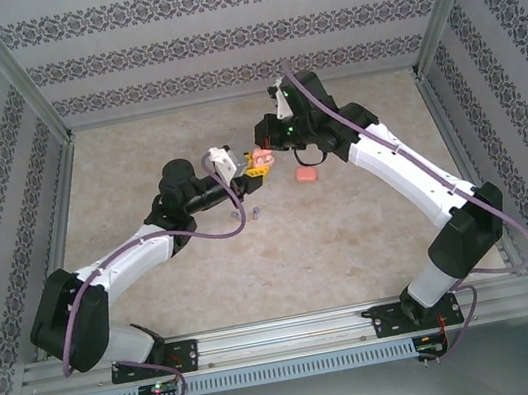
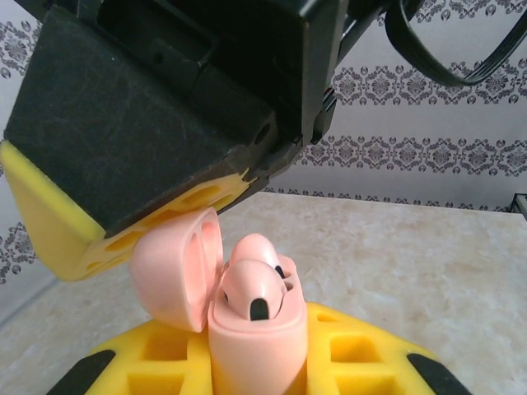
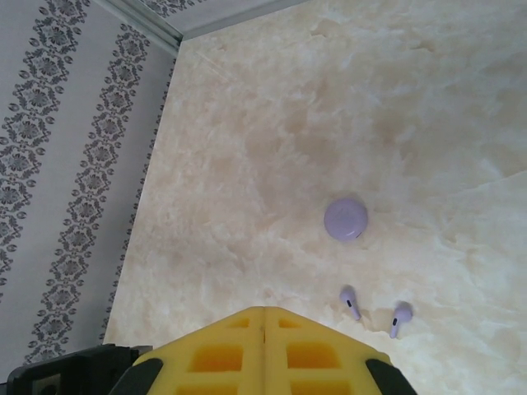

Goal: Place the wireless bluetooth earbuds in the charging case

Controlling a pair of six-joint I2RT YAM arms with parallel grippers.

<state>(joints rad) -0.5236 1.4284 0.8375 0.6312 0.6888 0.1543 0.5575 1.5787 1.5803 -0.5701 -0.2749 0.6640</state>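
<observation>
The pink case (image 2: 254,337) is clamped by the left gripper (image 2: 259,374), and its lid (image 2: 175,270) at nine o'clock could be wrenched if pressed unevenly by the closed, empty right gripper (image 3: 263,329).

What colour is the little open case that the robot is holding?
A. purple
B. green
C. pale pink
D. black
C: the open case clamped in the left gripper is pale pink, and a pink earbud sits in its top.
</observation>
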